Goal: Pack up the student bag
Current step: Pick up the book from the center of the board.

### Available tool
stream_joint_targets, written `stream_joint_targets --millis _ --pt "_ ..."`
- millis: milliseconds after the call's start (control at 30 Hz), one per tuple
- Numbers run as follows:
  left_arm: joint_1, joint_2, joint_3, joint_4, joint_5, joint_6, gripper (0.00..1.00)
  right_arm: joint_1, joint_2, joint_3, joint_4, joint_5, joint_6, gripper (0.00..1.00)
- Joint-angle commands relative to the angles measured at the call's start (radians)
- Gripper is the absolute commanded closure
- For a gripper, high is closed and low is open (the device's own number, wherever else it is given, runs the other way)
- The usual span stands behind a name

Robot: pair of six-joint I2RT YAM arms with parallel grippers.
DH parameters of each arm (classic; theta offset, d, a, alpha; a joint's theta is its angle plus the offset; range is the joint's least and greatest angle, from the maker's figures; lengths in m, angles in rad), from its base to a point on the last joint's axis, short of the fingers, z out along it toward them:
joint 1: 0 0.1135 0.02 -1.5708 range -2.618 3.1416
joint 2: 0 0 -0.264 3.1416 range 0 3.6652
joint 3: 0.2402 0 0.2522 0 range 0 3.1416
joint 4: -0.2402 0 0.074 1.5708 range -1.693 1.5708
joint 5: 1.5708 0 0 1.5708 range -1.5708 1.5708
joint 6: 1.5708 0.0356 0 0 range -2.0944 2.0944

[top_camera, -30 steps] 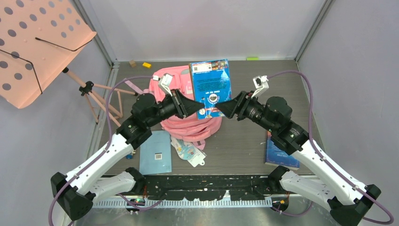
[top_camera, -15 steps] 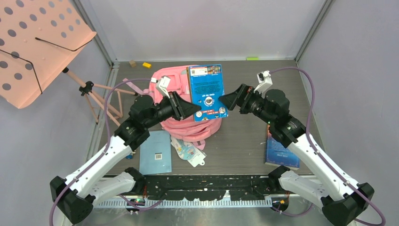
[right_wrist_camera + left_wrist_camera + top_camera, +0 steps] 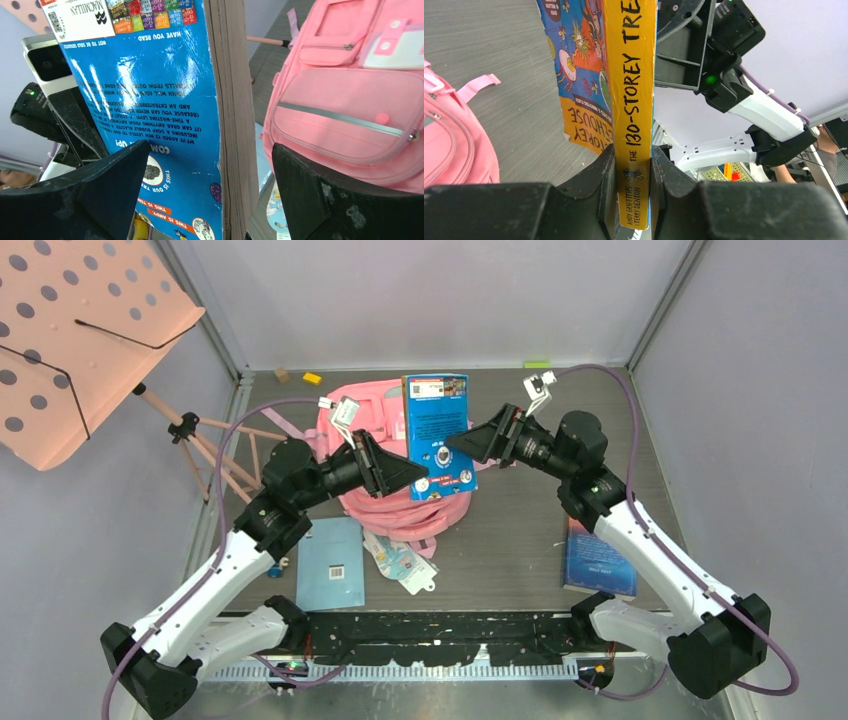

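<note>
Find the student bag [image 3: 400, 512] slumped in the middle of the table [image 3: 520, 520], front pockets and grey strip turned toward the right wrist camera, zips there seemingly closed; cannot tell from any view whether open at the main mouth. Just above it, see a blue book [image 3: 437, 435] held in the air, back cover turned up toward the overhead camera, by the left gripper [image 3: 418, 478], clamped tight on one end of the yellow spine. Opposite, note the right gripper [image 3: 455, 443] with jaws spread wide, straddling the page edge and, as far as visible, touching neither cover. Looks like a handover, or a two-handed steadying, about to begin. Could fail in several ways. By closing the right fingers off-centre, could shove the book sideways and twist it in the single grip at the spine's end. By releasing on the left before a firm pinch on the right, would probably drop the book onto the bag or past it onto the table. By pinching only the loose page edge, could fan or crease the leaves. Further, by lowering a stiff book onto soft heaped fabric with no opening in sight, might merely flatten the bag or push it against the light blue booklet [image 3: 331, 562] and the small printed packet [image 3: 400, 562] lying at its near side. Farther out, mind the two arms nose to nose, close enough to knock fingers together, and the dark blue book [image 3: 598, 560] beside the right arm, not yet packed.
</note>
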Motion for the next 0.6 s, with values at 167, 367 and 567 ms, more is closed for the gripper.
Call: stream_joint_targets --millis 167,367,567 --pt "-0.002 -0.013 0.14 0.231 0.139 0.025 1.0 0.002 0.049 0.057 0.126 -0.141 0.064 0.0" --pt "-0.002 -0.025 0.159 0.235 0.144 0.042 1.0 0.003 0.056 0.072 0.175 -0.236 0.114 0.0" --pt "-0.002 -0.013 0.177 0.28 0.158 0.035 1.0 0.005 0.069 0.113 0.191 -0.302 0.15 0.0"
